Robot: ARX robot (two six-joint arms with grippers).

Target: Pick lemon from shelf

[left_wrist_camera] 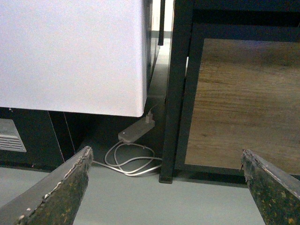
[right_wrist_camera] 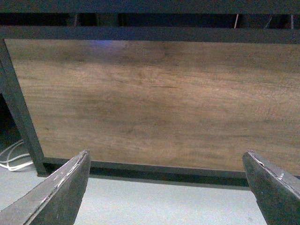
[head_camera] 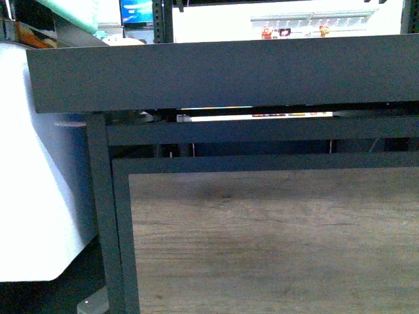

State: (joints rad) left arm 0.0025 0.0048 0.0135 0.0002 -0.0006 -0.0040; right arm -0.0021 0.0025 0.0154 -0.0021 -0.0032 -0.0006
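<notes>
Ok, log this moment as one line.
lemon: not in view | left hand: open, empty | right hand: open, empty | shelf: close ahead, hands facing its wood panel

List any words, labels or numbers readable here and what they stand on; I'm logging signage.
None can be read.
Blue screen: marks too blurred.
Coloured strip behind the shelf: too small.
Power strip and wood panel: no text visible.
</notes>
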